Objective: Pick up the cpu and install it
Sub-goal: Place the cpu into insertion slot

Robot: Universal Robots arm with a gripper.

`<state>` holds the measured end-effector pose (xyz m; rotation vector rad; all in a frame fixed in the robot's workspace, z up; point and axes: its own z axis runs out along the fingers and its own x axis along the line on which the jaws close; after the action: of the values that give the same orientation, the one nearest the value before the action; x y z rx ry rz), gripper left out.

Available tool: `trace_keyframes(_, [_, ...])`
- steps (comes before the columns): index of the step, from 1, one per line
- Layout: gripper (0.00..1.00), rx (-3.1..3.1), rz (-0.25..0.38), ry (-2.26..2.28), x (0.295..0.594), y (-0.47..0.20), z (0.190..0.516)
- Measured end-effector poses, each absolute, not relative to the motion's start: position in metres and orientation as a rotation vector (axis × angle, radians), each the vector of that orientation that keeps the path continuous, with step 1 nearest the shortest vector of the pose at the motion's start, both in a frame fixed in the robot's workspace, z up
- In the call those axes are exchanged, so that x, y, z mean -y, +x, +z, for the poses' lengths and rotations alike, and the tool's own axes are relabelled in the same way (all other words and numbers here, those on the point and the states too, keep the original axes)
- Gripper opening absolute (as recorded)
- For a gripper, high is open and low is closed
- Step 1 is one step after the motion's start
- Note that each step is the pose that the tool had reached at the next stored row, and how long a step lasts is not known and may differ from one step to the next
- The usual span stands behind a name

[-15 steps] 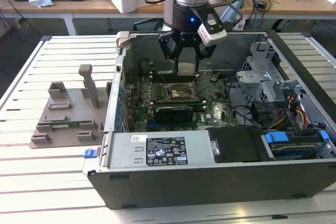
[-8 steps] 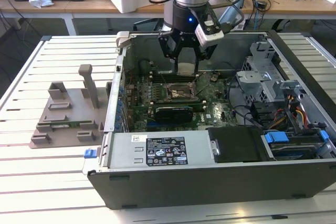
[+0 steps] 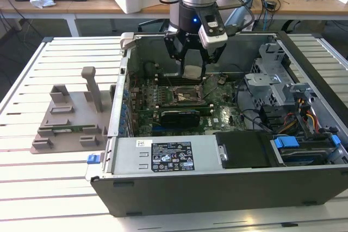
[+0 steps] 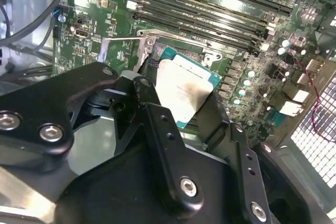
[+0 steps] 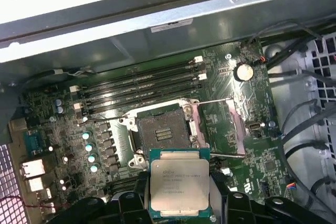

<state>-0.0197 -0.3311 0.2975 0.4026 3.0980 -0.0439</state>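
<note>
Shows black pincer (image 3: 193, 69) clamped on 2 opposite edges of flat square silvery-grey metal-topped cpu (image 5: 178, 182), lid up, inside open grey computer case (image 3: 217, 194). Hangs above green motherboard (image 5: 262, 150), apart from empty dark square socket (image 5: 160, 132), edges roughly parallel to socket's, beside swung-open hinged metal frame (image 5: 220, 129).

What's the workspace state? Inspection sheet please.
Surface: slatted table, holding an open PC case.
Job's things: cpu held clear of the open, empty socket; not seated.
Clutter: grey fixture on the table, at the exterior view's left.
End effector: shut on cpu, inside case.
Cables: wire bundle in case, at the exterior view's right.
Surroundings: benches behind, with loose items.
</note>
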Motion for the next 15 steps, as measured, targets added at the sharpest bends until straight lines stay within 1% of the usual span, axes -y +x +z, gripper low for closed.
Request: trace_keyframes(15, [0.54,-3.058,-0.065,0.642,0.3310,-0.0198,0.2973])
